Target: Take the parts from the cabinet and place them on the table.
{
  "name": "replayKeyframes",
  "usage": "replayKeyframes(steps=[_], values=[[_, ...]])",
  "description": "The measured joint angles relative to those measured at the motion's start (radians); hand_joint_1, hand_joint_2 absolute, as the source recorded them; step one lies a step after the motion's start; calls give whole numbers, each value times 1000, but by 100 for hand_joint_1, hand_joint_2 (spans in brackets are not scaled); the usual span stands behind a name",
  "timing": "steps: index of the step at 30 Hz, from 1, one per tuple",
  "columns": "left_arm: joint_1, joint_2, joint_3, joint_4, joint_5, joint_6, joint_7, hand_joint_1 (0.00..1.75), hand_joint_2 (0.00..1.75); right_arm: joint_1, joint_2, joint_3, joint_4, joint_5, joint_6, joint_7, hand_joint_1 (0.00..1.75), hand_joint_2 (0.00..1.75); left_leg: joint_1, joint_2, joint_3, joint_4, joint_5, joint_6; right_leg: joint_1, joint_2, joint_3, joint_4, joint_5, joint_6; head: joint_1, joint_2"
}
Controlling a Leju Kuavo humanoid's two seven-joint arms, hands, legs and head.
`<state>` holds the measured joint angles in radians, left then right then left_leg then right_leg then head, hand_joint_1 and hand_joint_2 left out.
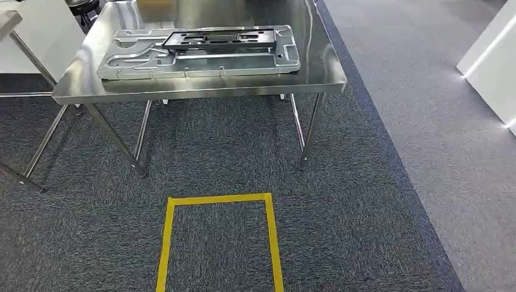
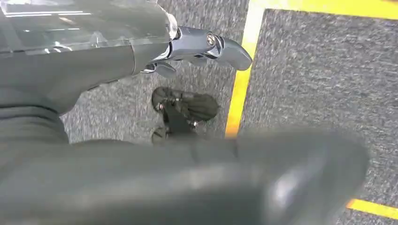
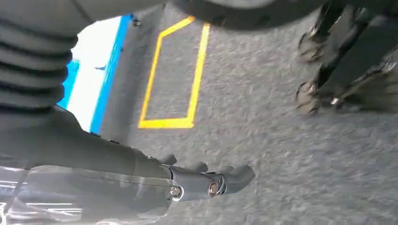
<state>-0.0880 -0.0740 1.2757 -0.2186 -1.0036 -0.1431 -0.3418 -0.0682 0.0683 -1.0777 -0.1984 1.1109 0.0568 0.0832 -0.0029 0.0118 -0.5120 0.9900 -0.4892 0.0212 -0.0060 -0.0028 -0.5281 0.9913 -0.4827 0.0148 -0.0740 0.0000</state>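
Seen flat on the steel bench [image 1: 201,85]: a silver metal tray part [image 1: 201,58] with a black frame part [image 1: 219,39] stacked on top, both well apart from either robot hand. Hung over grey carpet [image 1: 365,213] beside yellow floor tape [image 1: 219,199]: left robot hand [image 2: 197,51] and right robot hand [image 3: 206,180], fingers loosely extended, gripping nothing.

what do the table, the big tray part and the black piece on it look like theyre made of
Table: looks like stainless steel, polished, since its top mirrors the surroundings and its legs are thin shiny tubes.
Big tray part: seemingly cast or stamped metal, a dull silver-grey with raised ribs.
Black piece: matte black, possibly plastic or coated metal; the look leaves it open.
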Motion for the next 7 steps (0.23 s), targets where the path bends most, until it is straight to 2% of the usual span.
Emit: replayKeyframes(steps=[1,2,3,4,7], values=[[0,0,0,0,1,0,2,0,175,-1,0,-1,0,0,-2,2,0,175,1,0,0,-1,0,-2,1,0,0,1,0,-2,0,0],[0,0,0,0,3,0,2,0,175,-1,0,-2,0,0,-1,3,0,0,2,0,-1,-1,0,-3,2,0,0,1,0,-4,0,0],[-1,0,1,0,3,0,2,0,175,-2,0,-3,0,-1,-1,4,0,175,2,0,0,-2,0,-4,2,0,0,1,0,-5,0,0],[-3,0,1,0,5,0,2,0,175,-2,0,-5,0,-1,-1,4,0,175,3,0,0,-2,1,-8,3,0,0,2,-1,-5,0,0],[-3,0,3,0,12,1,-2,0,175,-4,0,-8,0,-2,-2,-5,0,175,3,0,0,-2,1,-9,3,0,0,3,0,-6,0,0]])
